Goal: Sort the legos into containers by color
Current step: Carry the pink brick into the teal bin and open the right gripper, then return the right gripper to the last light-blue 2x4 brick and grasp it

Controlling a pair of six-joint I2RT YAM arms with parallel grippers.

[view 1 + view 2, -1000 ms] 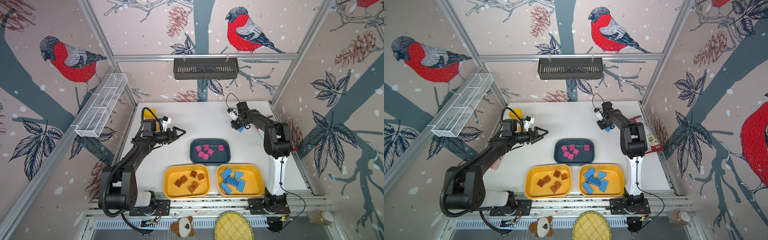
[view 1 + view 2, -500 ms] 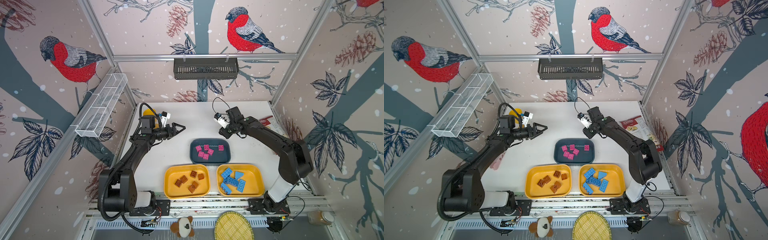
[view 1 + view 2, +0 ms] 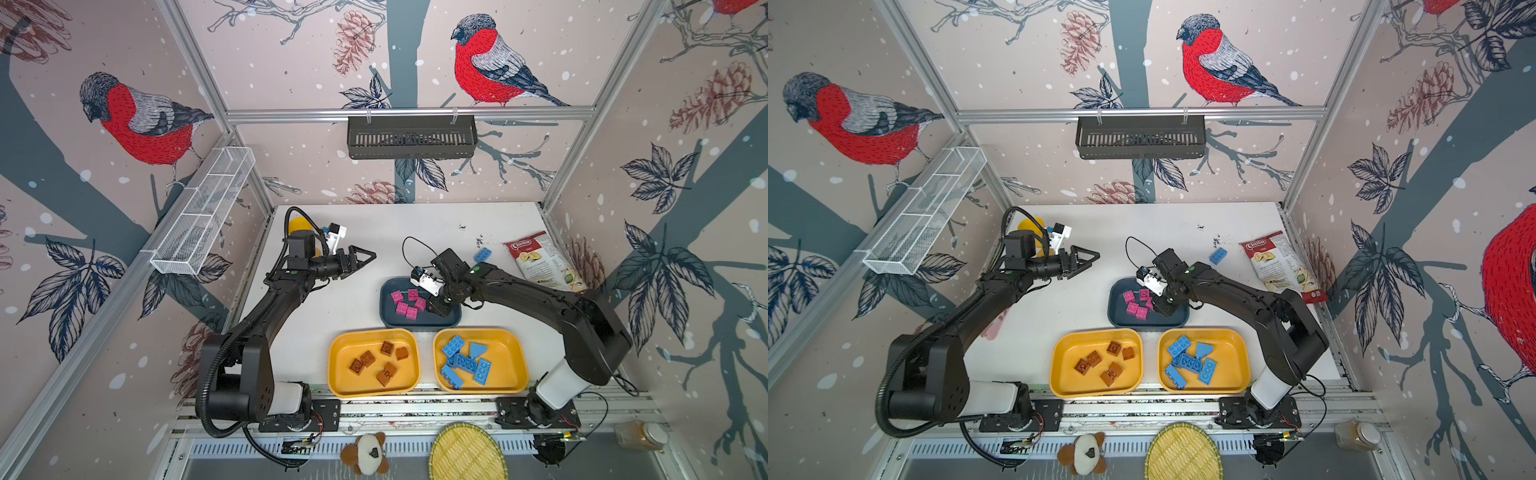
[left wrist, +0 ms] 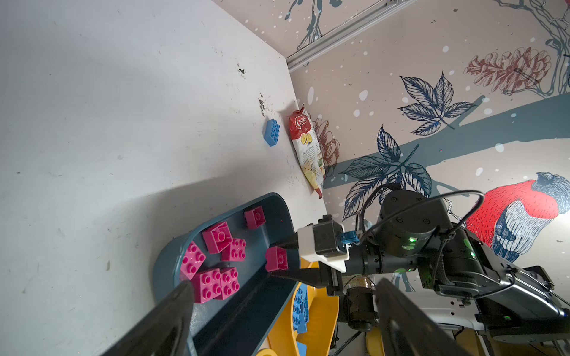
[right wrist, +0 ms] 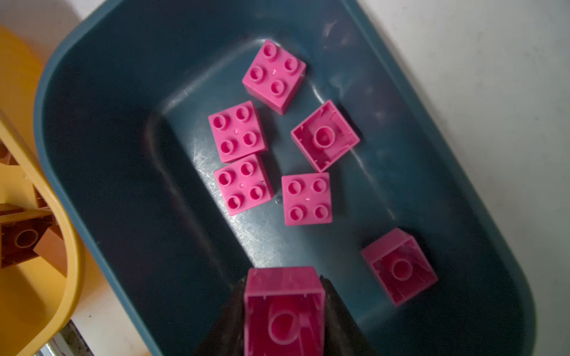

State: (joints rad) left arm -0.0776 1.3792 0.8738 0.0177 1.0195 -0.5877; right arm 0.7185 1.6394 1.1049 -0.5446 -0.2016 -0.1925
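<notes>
Rail edge: a stuffed toy (image 3: pixel 365 453) and a woven yellow plate (image 3: pixel 467 453) are lying in front of the arm bases, off the table (image 3: pixel 353 316).
Left yellow tray (image 3: pixel 343 345): I am seeing it sitting at the near edge of the table, carrying only brown bricks (image 3: pixel 387 348), all loose.
Right yellow tray (image 3: pixel 505 365): it is sitting just beside the first, carrying blue bricks (image 3: pixel 467 363) piled together, one of them wedge-shaped.
Teal tray (image 3: pixel 390 322): it is sitting just behind the two yellow ones. I am counting six pink bricks (image 5: pixel 236 131) lying on its floor, four studs up and two showing their hollow undersides.
Right gripper (image 4: pixel 275 259): it is hanging over the teal tray, its fingers pressing on both sides of a seventh pink brick (image 5: pixel 283 308), hollow side facing the wrist camera, off the tray floor.
Left gripper (image 3: pixel 365 258): it is hovering over bare table, left of the teal tray and farther back, fingers spread wide and gripping nothing.
Stray blue brick (image 3: pixel 482 254): it is lying studs up on the table behind the teal tray, just beside a chips bag (image 3: pixel 540 262) at the far right.
</notes>
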